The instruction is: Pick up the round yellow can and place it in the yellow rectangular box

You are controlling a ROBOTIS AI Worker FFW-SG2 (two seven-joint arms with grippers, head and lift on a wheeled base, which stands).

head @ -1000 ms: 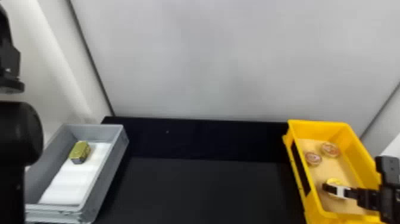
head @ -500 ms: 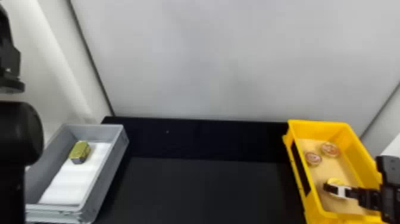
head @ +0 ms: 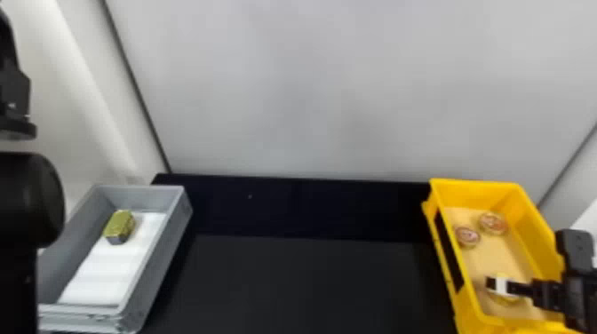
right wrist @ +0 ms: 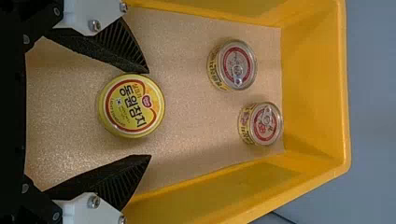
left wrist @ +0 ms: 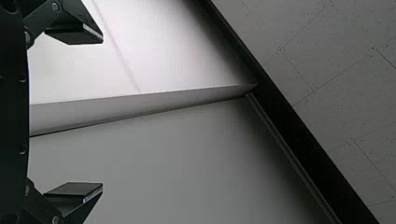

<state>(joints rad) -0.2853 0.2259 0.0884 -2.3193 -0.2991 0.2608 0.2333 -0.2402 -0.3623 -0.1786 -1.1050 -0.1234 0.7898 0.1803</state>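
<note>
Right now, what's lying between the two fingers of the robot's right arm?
The right wrist view shows the round yellow can between the right fingers, right by one, with tan lining between it and the other.

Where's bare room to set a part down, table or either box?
Widest: black tabletop between gray plastic box and yellow rectangular box. Next: gray box's white liner, robot's side of the boxy gold can. Crowded: yellow box, with right gripper straddling the round yellow can, two red-ringed round cans beyond.
</note>
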